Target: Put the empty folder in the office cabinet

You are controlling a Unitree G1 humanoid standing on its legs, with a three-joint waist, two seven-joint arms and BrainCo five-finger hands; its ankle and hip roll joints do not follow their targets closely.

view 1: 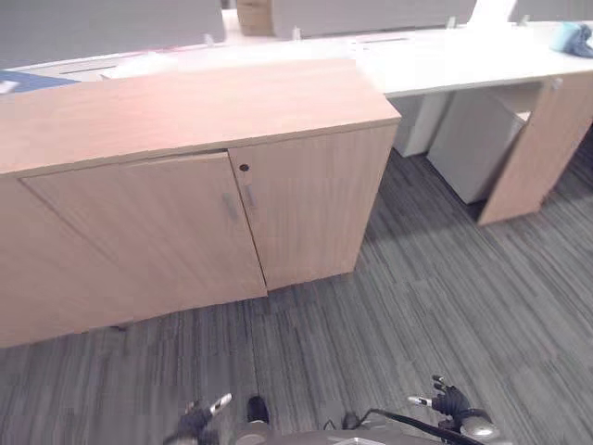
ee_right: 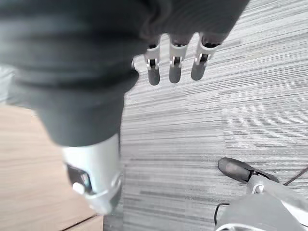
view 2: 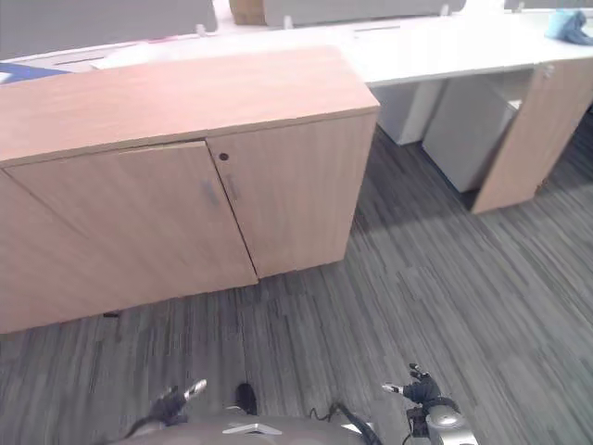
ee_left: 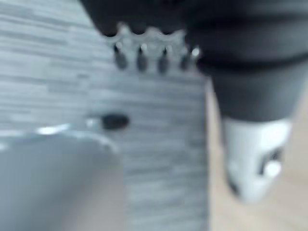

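Hanging low, both hands [view 1: 199, 422] [view 1: 451, 400] in view; cabinet [view 1: 185, 185] door ajar.

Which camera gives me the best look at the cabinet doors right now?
The left eye view: both cabinet doors face the camera, the left-hand one slightly ajar. The right eye view shows the same. Each wrist view catches a strip of light wood past its hand.

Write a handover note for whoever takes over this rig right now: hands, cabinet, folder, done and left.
Left hand: low by the carpet, fingers relaxed, holding nothing.
Right hand: low by the carpet, fingers straight, holding nothing.
Office cabinet: wooden, ahead of the robot; left door slightly ajar, right door shut.
Folder: I cannot spot it with certainty; neither hand has it.
Done: nothing visible. Left: find and pick up the folder, open the cabinet, place it inside.
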